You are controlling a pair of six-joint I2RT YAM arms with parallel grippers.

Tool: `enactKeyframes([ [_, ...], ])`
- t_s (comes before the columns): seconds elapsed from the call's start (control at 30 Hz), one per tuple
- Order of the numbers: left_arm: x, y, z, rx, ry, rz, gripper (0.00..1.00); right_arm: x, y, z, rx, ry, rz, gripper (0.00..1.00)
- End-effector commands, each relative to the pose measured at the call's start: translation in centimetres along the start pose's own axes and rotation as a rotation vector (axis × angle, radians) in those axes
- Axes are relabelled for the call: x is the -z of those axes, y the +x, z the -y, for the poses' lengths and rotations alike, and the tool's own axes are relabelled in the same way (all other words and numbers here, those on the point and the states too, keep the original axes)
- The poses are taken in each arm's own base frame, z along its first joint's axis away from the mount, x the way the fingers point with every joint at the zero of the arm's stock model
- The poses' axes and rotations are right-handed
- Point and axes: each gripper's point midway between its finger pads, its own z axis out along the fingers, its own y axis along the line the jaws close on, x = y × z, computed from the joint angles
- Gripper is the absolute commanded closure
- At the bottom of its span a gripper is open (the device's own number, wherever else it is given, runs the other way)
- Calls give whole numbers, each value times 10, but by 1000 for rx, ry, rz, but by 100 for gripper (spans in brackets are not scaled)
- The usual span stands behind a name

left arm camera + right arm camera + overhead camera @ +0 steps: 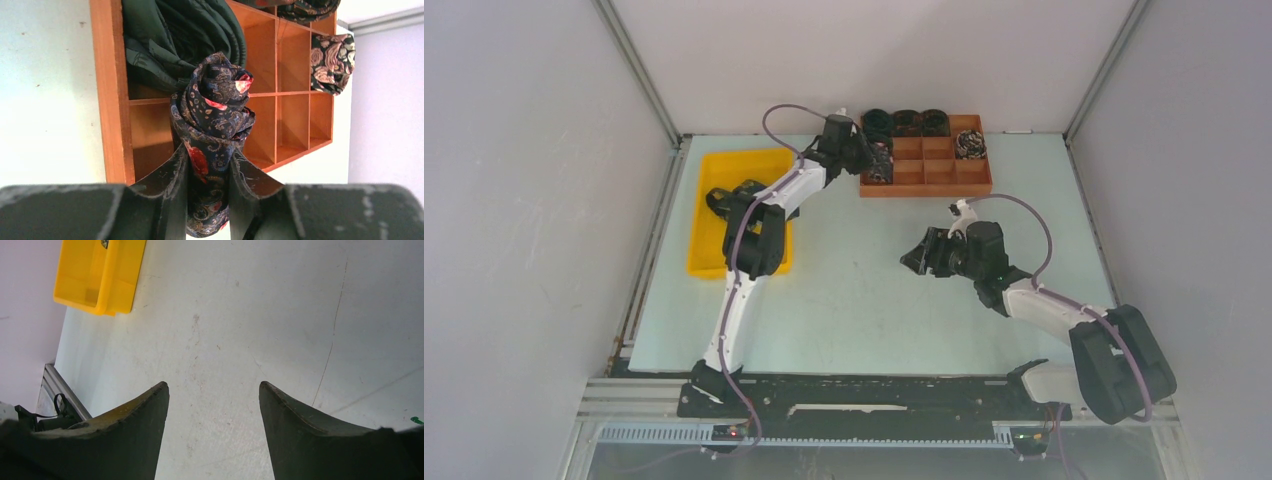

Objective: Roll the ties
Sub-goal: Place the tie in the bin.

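Left gripper (209, 151) pinches a coiled dark floral fabric tie (215, 110) at the orange wooden compartment tray (112, 75), apparently for stowing; right gripper (213, 385), spread and empty, hovers over the pale table (225, 315).

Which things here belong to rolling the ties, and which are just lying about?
Belongs to the job:
dark floral rolled fabric necktie, clamped in the left tool
three dark coiled neckties and one pale floral coil, in the brown wooden compartment tray
yellow plastic bin

Just lying about:
right tool, open and empty
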Motion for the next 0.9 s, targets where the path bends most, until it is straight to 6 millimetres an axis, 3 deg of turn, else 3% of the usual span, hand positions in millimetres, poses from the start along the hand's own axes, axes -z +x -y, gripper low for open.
enactKeyframes([
  [0.0, -4, -23, -6, 58, -51, 108, 88, -2, -8, -4, 7, -29, 27, 31],
  [0.2, -12, -8, -19, 93, -93, 88, 82, -2, -8, -4, 4, -29, 27, 31],
  [0.53, -2, -15, -4, 82, -101, 121, 28, -2, -7, -3, 2, -28, 25, 31],
  [0.73, 16, -25, 8, 64, -93, 147, 23, -2, -8, -3, 0, -31, 25, 31],
  [0.87, 35, -38, 24, 31, -78, 168, 9, -3, -7, -3, 0, -33, 23, 31],
])
